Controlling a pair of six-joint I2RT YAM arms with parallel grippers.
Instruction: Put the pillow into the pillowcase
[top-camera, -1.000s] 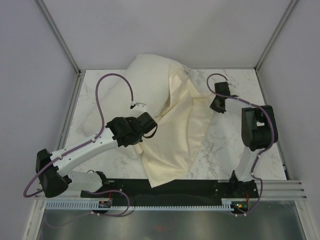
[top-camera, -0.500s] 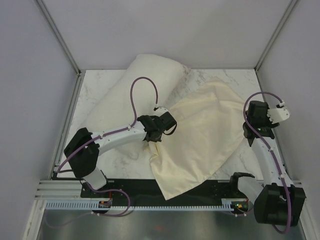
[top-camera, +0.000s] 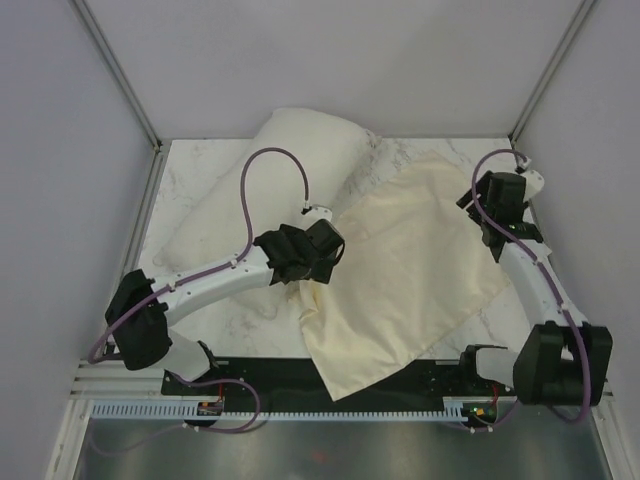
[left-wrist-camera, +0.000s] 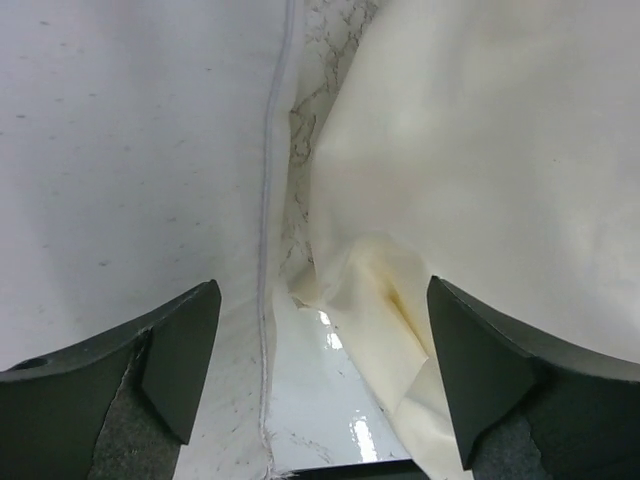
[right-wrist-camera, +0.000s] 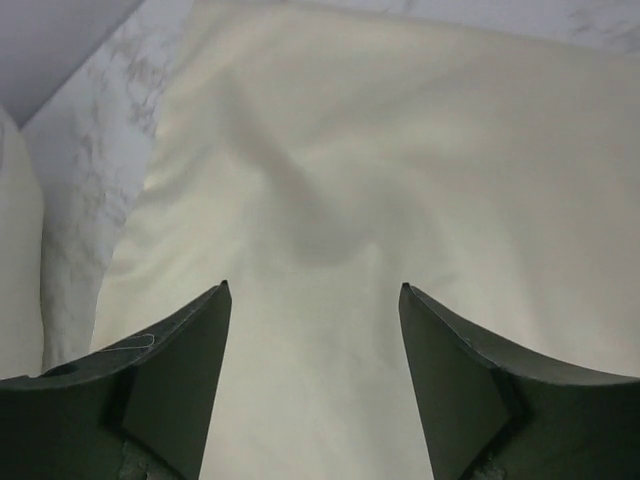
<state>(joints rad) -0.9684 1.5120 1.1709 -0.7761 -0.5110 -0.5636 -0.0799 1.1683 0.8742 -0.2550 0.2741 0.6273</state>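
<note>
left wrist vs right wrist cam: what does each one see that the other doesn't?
Left wrist only: the pillow's seam, and the pillowcase edge folded over beside it, a strip of table between them. Right wrist only: a broad smooth spread of pillowcase and a corner of grey wall. Both: pillow, pillowcase, marble table, and open jaws gripping nothing on the left gripper and right gripper.
</note>
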